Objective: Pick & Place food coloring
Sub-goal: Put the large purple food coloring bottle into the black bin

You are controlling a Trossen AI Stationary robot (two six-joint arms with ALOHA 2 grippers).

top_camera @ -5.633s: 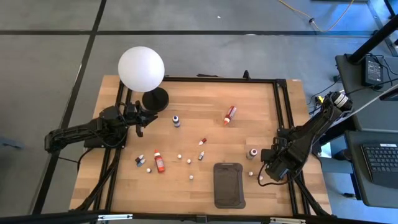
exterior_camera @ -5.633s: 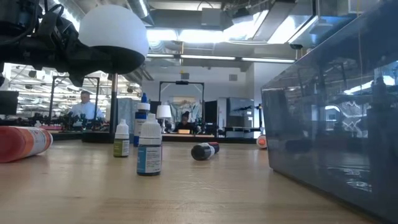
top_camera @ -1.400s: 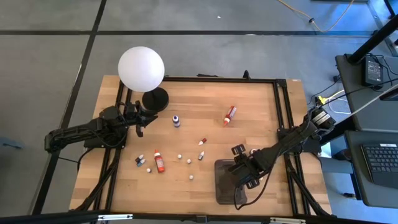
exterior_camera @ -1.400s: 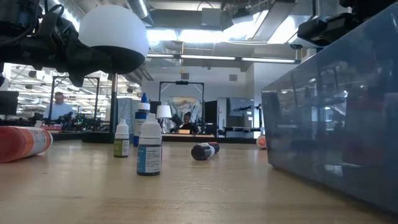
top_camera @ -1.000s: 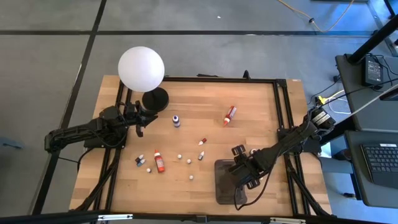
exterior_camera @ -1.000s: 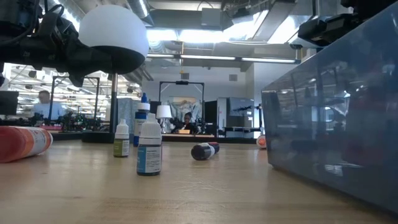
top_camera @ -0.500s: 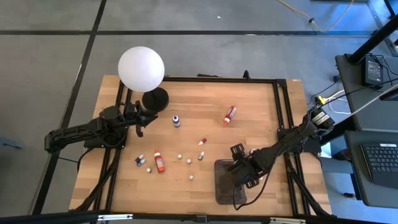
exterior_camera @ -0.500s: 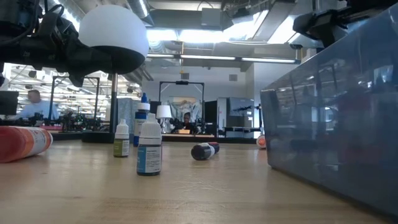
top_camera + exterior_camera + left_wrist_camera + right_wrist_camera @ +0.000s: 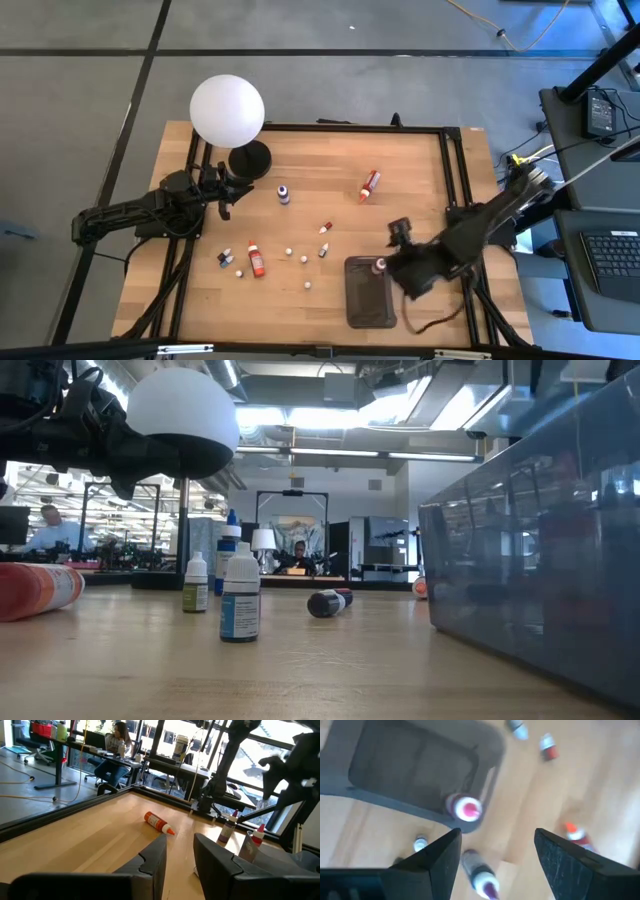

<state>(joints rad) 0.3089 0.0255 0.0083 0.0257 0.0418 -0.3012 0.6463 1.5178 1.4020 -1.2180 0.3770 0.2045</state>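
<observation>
A small food coloring bottle with a red cap [image 9: 379, 265] stands on its base inside the dark grey tray [image 9: 366, 305], at the tray's far right corner [image 9: 465, 809]. My right gripper [image 9: 398, 250] hangs open above and just right of it, touching nothing [image 9: 497, 836]. More food coloring is on the wood: a blue-purple bottle upright [image 9: 284, 194], an orange-red one lying [image 9: 370, 184], a red one lying [image 9: 257, 259]. Back at the left, beside the lamp, my left gripper [image 9: 224, 200] waits with its fingers a little apart [image 9: 178, 857] and nothing between them.
A white globe lamp [image 9: 227, 110] on a black base [image 9: 250, 158] stands at the far left. Small bottles [image 9: 323, 250] and loose white caps [image 9: 307, 286] lie left of the tray. Another bottle [image 9: 482, 880] is on the wood beside the tray. A black frame [image 9: 452, 190] borders the table.
My right gripper has risen above the tray, tipping steeply down. It has left the red-capped bottle standing in the tray's far right corner, free of its fingers. In the low view it has gone up out of the picture.
</observation>
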